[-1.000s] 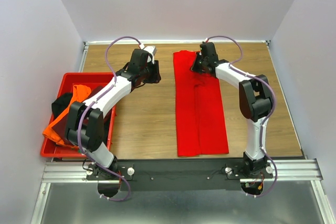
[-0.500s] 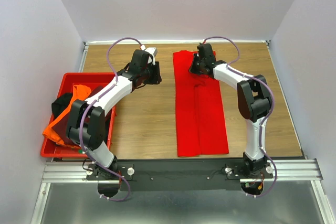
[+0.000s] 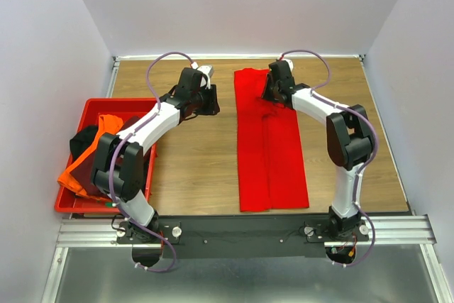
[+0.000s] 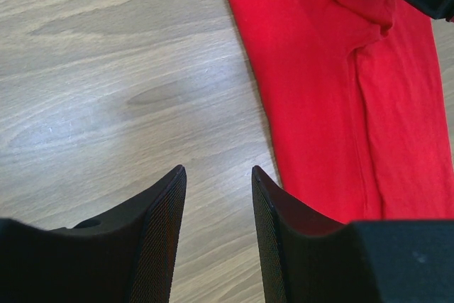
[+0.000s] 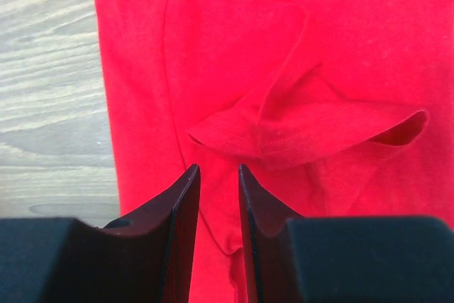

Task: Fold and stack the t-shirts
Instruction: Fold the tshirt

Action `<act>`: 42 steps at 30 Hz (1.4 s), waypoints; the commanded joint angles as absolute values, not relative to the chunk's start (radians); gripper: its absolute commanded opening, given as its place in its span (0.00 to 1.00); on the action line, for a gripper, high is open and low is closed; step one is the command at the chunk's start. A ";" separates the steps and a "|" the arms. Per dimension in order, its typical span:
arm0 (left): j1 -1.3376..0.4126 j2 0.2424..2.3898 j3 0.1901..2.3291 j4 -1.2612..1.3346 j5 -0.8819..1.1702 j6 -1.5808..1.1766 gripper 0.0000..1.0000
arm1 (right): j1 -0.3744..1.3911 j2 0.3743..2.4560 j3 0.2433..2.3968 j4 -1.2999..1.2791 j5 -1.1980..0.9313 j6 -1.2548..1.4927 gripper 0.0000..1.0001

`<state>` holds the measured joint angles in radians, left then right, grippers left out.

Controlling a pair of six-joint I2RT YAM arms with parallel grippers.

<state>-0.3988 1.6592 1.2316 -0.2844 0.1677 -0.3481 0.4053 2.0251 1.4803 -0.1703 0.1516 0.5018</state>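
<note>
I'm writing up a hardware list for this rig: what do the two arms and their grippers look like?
The left arm and right arm have white tubular links between bulky black joints, and a purple cable loops along each. The left gripper and right gripper each have two black, tapered fingers; the left pair's inner faces look finely dotted. No markings show.

Right gripper (image 5: 218,169): jaws previously closed, now parted by a narrow gap, with nothing pinched between them.
Red t-shirt (image 3: 271,154): folded sleeve (image 5: 319,133) let go and left lying loose on the shirt body below the jaws.
Right arm (image 3: 349,140): elbow shifted slightly outward.
</note>
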 commanded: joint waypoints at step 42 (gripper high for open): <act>-0.394 1.674 1.233 -0.273 0.178 -0.337 0.50 | 0.215 2.167 1.640 -0.245 0.190 0.551 0.10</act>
<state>-0.3988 1.6592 1.2316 -0.2821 0.1692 -0.3473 0.2443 2.1330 1.5993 -0.2329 0.1974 0.5495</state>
